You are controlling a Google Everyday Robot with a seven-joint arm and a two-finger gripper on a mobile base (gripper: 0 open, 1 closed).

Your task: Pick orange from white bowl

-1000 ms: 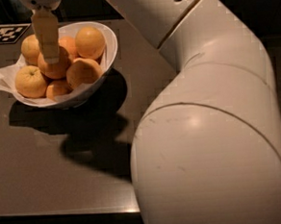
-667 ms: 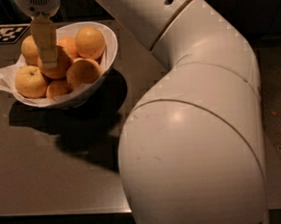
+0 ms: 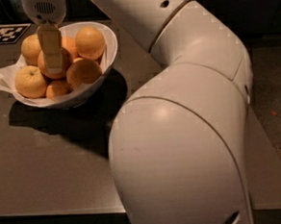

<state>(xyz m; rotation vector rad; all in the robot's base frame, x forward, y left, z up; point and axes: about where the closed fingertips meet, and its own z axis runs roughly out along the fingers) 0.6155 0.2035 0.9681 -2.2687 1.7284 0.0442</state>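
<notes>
The white bowl (image 3: 108, 48) stands at the back left of the table, lined with crumpled white paper (image 3: 0, 78) and holding several oranges. My gripper (image 3: 54, 71) hangs above the bowl from its white wrist (image 3: 44, 6). It is still above the oranges, in front of the middle one in this view. Other oranges lie around it, such as one at the left (image 3: 31, 81), one at the back right (image 3: 90, 42) and one at the front right (image 3: 83, 72).
The bowl sits on a grey-brown table (image 3: 48, 168). A black-and-white marker tag (image 3: 5, 33) lies at the table's back left corner. My large white arm (image 3: 181, 145) fills the middle and right of the view. Dark floor (image 3: 274, 99) shows to the right.
My arm's elbow has shifted and fills more of the middle of the view. The gripper has come down nearer to the same middle orange in the bowl; the oranges have not moved.
</notes>
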